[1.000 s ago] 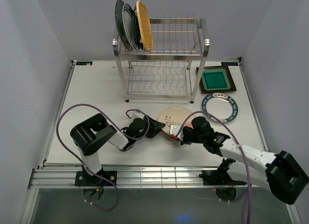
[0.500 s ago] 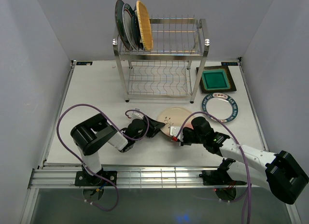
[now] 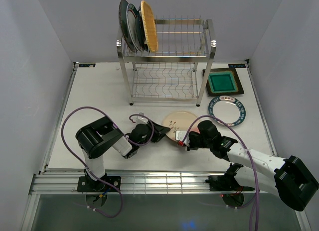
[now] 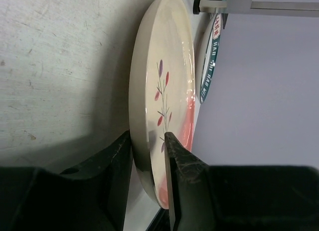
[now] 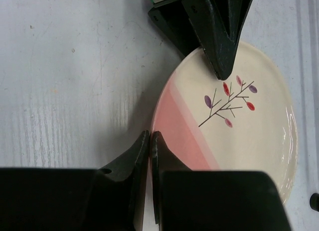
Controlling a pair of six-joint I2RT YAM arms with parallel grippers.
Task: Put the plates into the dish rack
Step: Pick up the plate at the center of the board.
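The pink-cream floral plate [image 3: 181,119] is held tilted, its near rim off the table, in front of the dish rack [image 3: 169,57]. My left gripper [image 3: 166,132] is closing on its left rim. In the left wrist view one finger sits under the plate [image 4: 159,91] and the other on its top face, around the gripper's midpoint [image 4: 148,139]. My right gripper [image 3: 180,141] is shut and holds the plate. Its tips [image 5: 150,135] grip the near rim of the plate [image 5: 239,136]. Four plates [image 3: 137,27] stand upright in the rack's top tier at its left end.
A green square brown-rimmed plate [image 3: 223,82] lies right of the rack. In front of it lies a white plate with a dark teal rim [image 3: 227,111], also seen in the left wrist view [image 4: 209,61]. The rack's lower tier [image 3: 162,81] holds nothing.
My left gripper's jaws have narrowed onto the floral plate's rim, and the left arm has shifted slightly. The right arm and the plate have stayed where they were.
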